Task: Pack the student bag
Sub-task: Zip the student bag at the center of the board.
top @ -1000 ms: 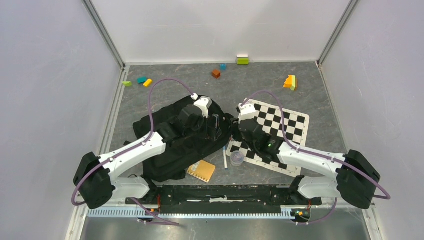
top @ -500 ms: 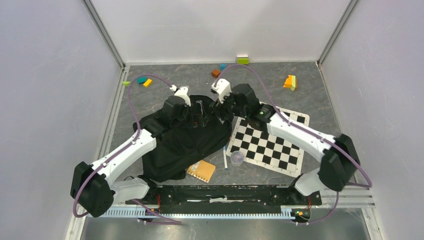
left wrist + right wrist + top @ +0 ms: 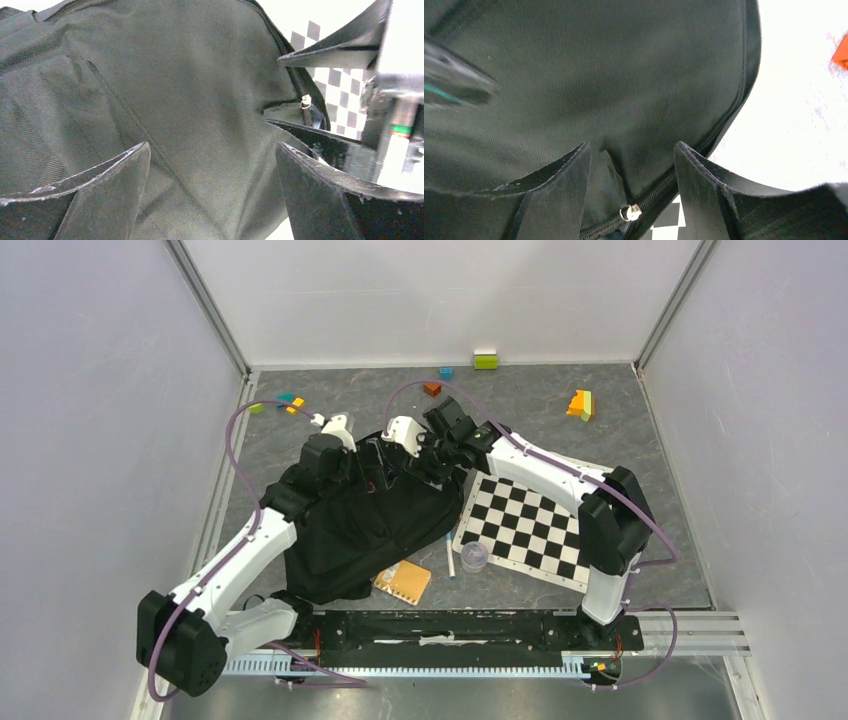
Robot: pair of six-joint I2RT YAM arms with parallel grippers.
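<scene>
The student bag [image 3: 365,525], large, black and soft, lies left of centre on the table. My left gripper [image 3: 340,468] hangs over its far left part with its jaws wide apart, and the left wrist view shows only bag fabric [image 3: 165,90] under them. My right gripper [image 3: 424,462] is at the bag's far right edge. Its jaws are apart too, astride a fold of fabric [image 3: 619,165] just above the zipper and its silver pull [image 3: 630,213]. Neither gripper pinches anything. The bag's inside is hidden.
A black-and-white checkered board [image 3: 535,532] lies right of the bag. An orange notebook [image 3: 402,581], a pen [image 3: 449,556] and a small clear cup [image 3: 474,557] sit near the front. Coloured blocks [image 3: 579,404] are scattered along the back wall.
Both arms have moved away from me to the bag's far edge. The right arm swung from over the checkered board to the bag. The left jaws opened a little wider.
</scene>
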